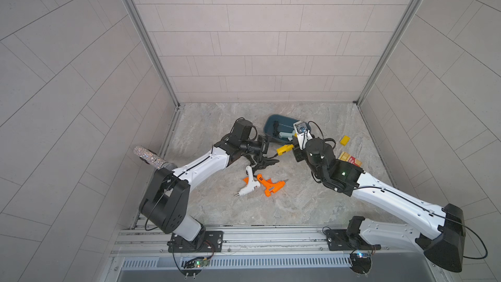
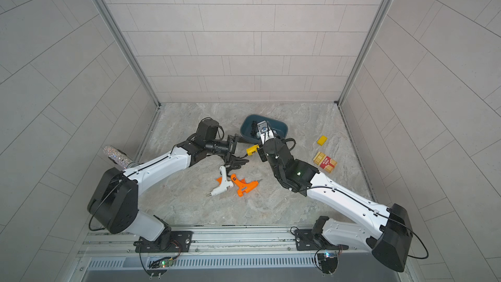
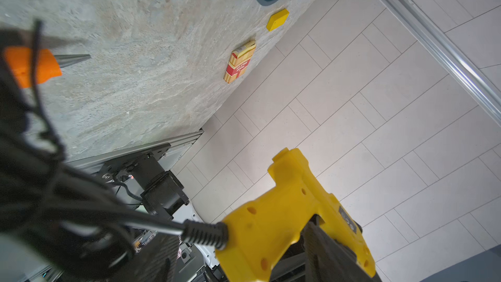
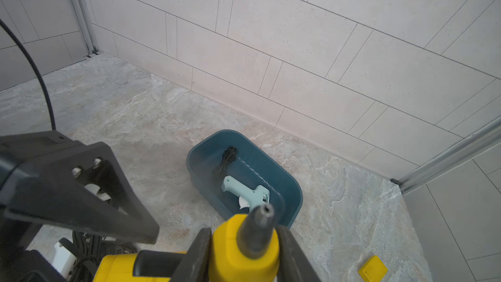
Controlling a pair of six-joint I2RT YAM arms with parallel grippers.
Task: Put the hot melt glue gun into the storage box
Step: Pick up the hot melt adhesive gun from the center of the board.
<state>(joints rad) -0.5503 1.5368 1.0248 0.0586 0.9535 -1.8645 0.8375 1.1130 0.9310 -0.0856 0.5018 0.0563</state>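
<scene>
Right jaws clamp the yellow glue gun (image 4: 244, 253) by its barrel, raised just short of the storage box (image 4: 195, 155); left jaws gape by the handle. Careful: its cord (image 3: 206, 233) trails into that tangle (image 1: 260, 162) and might snag

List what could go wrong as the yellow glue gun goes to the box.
1. The yellow glue gun trails a cord back into the cord tangle by the white glue gun and orange glue gun; carrying it may drag them.
2. The right gripper pinches only the nozzle end, so the handle might swing or slip.
3. The storage box already holds a mint glue gun; the yellow one may land on top.
</scene>
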